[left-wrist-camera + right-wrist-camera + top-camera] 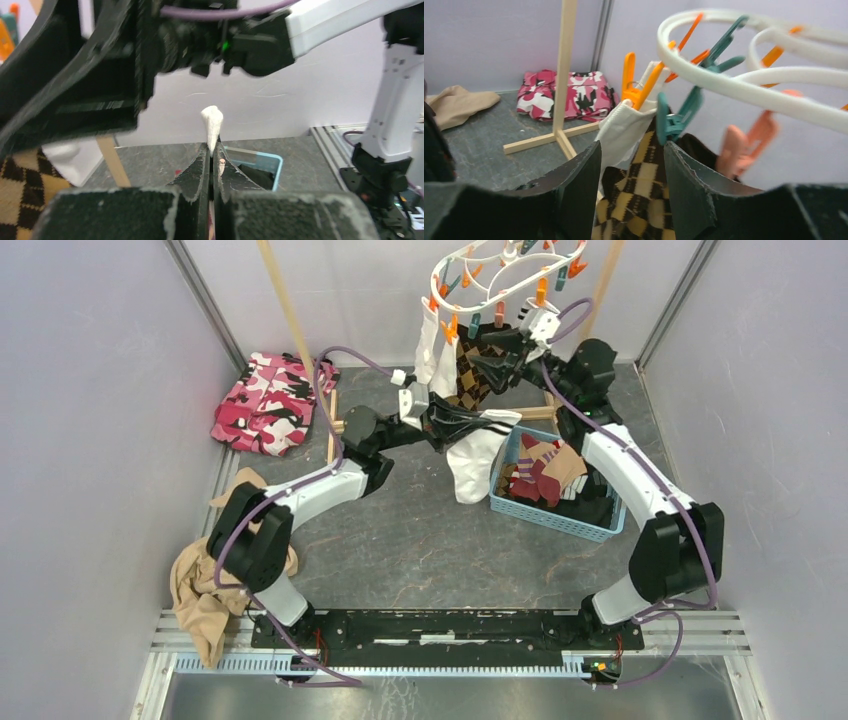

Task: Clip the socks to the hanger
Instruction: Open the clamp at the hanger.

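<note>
Two pincers engaged: the left pincer (pixel 212 150) grips a plain white sock (pixel 212 120), its long axis hanging below. The right pincer (pixel 632 150), jaws apart, stands nearer the white looped plastic hanger (pixel 724 82), just below it.

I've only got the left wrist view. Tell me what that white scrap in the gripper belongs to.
Observer: A white sock; it hangs from the left gripper down beside the blue basket.
Operator: Now report the right gripper.
Observer: The right gripper is open, its fingers either side of the argyle sock under a teal clothespin.
Operator: Say what's clipped already.
Observer: A second white sock, on an orange clothespin of the hanger.
</note>
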You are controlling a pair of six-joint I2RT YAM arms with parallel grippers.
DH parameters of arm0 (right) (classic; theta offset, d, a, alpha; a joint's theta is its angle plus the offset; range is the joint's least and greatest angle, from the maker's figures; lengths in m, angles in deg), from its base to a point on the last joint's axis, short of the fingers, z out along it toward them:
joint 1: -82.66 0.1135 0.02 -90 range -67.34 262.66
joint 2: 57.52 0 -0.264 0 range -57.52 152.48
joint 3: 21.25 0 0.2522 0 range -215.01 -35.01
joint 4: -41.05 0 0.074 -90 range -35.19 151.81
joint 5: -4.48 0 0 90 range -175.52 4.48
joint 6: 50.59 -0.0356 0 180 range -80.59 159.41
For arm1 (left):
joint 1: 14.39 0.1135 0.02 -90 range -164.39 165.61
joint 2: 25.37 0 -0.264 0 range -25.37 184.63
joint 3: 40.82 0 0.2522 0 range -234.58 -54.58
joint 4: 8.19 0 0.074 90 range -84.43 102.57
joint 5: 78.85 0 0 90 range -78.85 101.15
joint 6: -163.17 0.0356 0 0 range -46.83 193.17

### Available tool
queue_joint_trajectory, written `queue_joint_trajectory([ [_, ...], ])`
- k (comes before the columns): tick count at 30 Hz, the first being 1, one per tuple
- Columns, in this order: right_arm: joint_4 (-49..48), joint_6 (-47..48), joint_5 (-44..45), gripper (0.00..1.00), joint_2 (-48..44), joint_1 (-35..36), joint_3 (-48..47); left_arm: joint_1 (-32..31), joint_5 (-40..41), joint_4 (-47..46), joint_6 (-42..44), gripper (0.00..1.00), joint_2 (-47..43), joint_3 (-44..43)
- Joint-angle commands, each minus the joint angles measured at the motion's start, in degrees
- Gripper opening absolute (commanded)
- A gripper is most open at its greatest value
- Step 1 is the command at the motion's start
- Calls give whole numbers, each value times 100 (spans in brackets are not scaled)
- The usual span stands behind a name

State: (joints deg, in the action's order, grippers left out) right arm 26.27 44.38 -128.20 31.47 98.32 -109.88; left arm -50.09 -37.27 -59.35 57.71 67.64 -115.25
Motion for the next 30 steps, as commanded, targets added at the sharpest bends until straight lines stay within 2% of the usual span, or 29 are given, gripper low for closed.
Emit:
queue_joint_trajectory([
  [1, -631, -275, -213, 56, -661, -520, 37, 10, 458, 4, 513, 2, 357, -439],
  [4, -1403, -1179, -630, 56, -727, -1046, 20, 11, 555, 197, 708, 2, 626, -654],
  [7, -1554, -1468, -648, 56, -866, -1383, -4, 11, 720, 216, 844, 2, 923, -852],
  [11, -554, -918, 387, 57, -1131, -1538, -186, 19, 575, 129, 837, 2, 1391, -1423],
  [13, -376, -850, 828, 57, -1159, -1757, -225, 47, 554, 29, 734, 2, 1638, -1736],
  [19, 0, -939, 1402, 52, -1086, -1992, -332, 89, 531, -409, 234, 2, 2266, -2473],
  [24, -47, -960, 904, 51, -862, -1997, -304, 164, 719, -557, 176, 2, 2524, -2600],
  [30, -723, -1382, 323, 50, -641, -1986, -196, 466, 895, -490, 139, 2, 2881, -3010],
])
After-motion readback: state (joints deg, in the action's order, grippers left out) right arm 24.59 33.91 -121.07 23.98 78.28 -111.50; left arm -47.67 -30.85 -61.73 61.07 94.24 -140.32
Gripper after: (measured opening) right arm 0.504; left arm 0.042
